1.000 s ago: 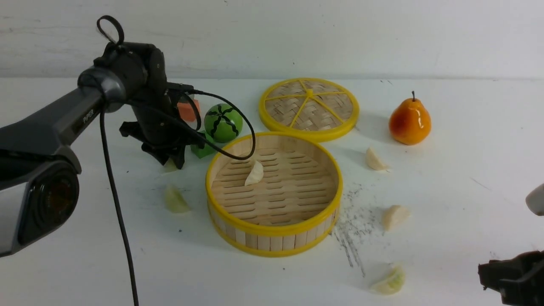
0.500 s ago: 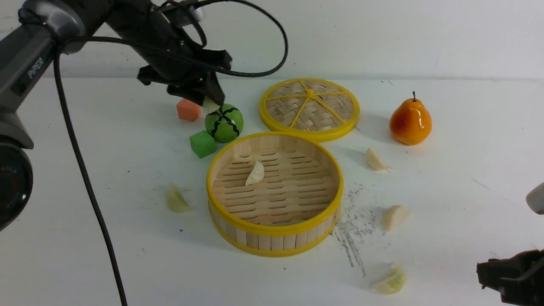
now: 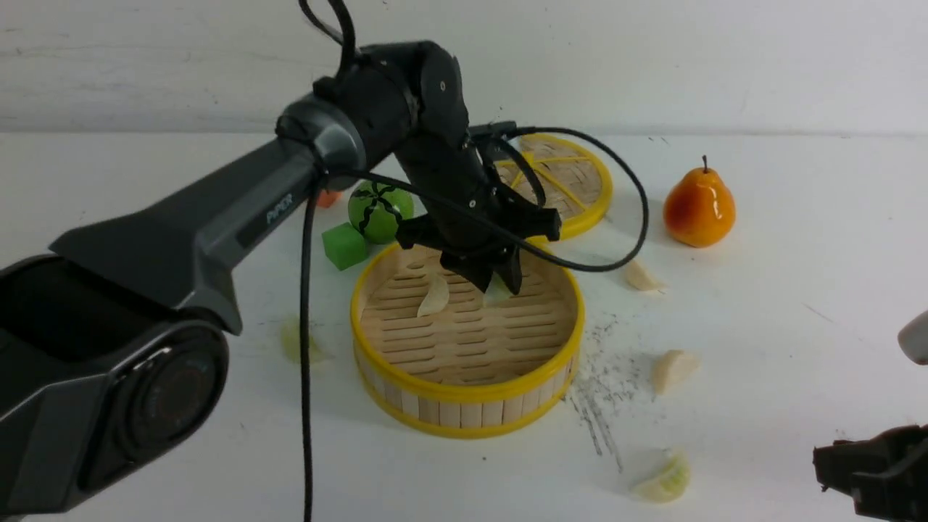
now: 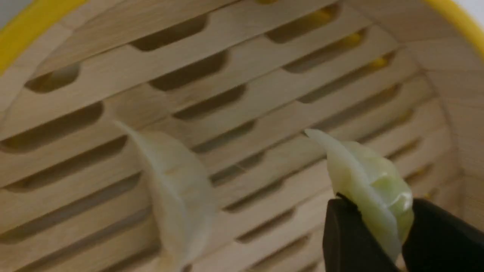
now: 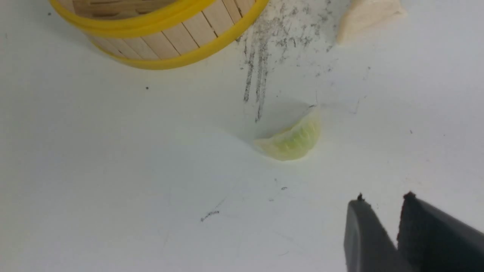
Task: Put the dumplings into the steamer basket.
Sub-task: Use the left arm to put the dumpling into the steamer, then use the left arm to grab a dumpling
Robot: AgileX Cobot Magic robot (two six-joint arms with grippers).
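left pincer (image 3: 500, 279): clamped on green dumpling (image 4: 372, 185) — held low inside steamer basket (image 3: 464, 395).
right pincer (image 5: 382, 198): jaws slightly apart, empty.
risk: on release the dumpling may cling to a jaw — or knock white dumpling (image 3: 435, 296).

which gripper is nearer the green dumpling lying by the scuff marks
Right. The right gripper hovers just short of that green dumpling. The left gripper is farther off, over the steamer basket, clamped on another green dumpling.

Right tool (image 5: 382, 198) is cut off at the edge.
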